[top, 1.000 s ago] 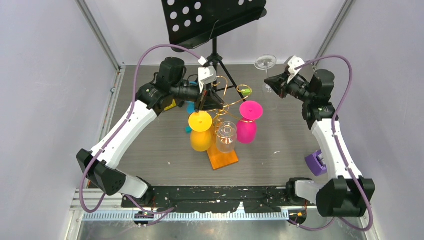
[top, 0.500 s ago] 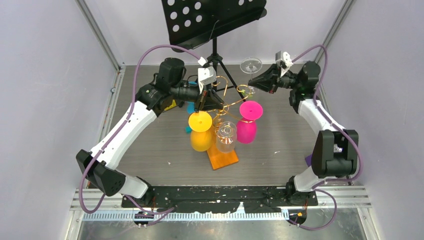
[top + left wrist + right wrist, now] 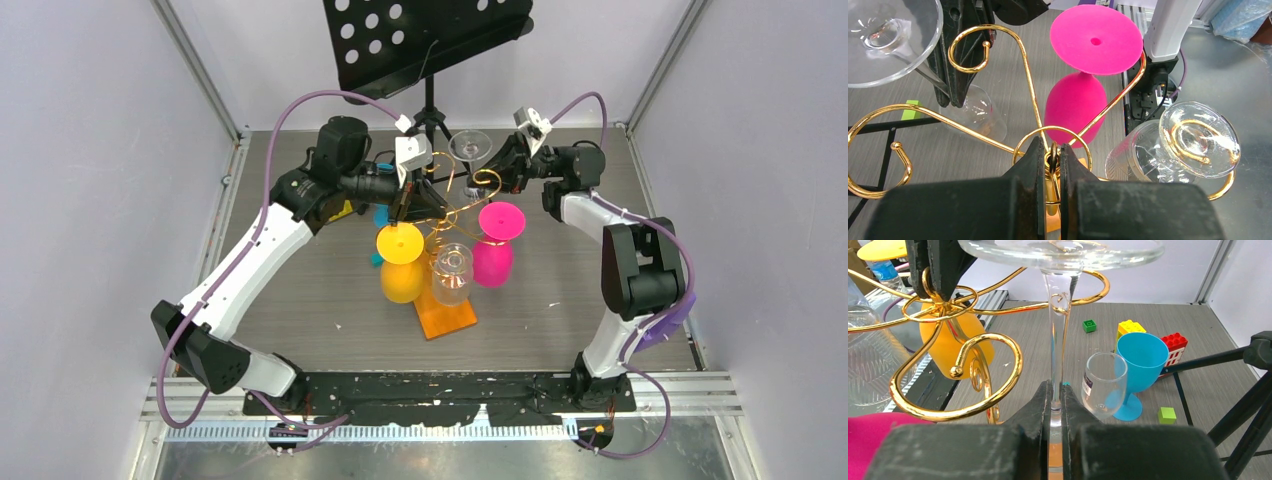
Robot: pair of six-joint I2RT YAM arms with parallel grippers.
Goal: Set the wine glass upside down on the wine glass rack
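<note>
The gold wire rack (image 3: 462,190) stands on its orange base (image 3: 447,316). Yellow (image 3: 402,262), clear (image 3: 452,272) and pink (image 3: 495,245) glasses hang upside down from it. My left gripper (image 3: 438,210) is shut on the small ring atop the rack's stem (image 3: 1052,159). My right gripper (image 3: 503,166) is shut on the stem (image 3: 1057,340) of a clear wine glass, foot (image 3: 470,145) up, bowl (image 3: 978,117) down. The stem is close beside a curled arm (image 3: 1064,301) at the rack's far side; I cannot tell if they touch.
The black music stand (image 3: 430,40) overhangs the back, its tripod legs (image 3: 1208,360) on the table behind the rack. A blue goblet (image 3: 1140,365), a small clear glass (image 3: 1103,382) and loose toy bricks (image 3: 1129,328) stand there. A purple object (image 3: 662,326) sits at the right edge.
My right arm has swung left and forward, carrying the clear glass from the back right to the rack's far side. My left gripper has stayed on the rack's top.
</note>
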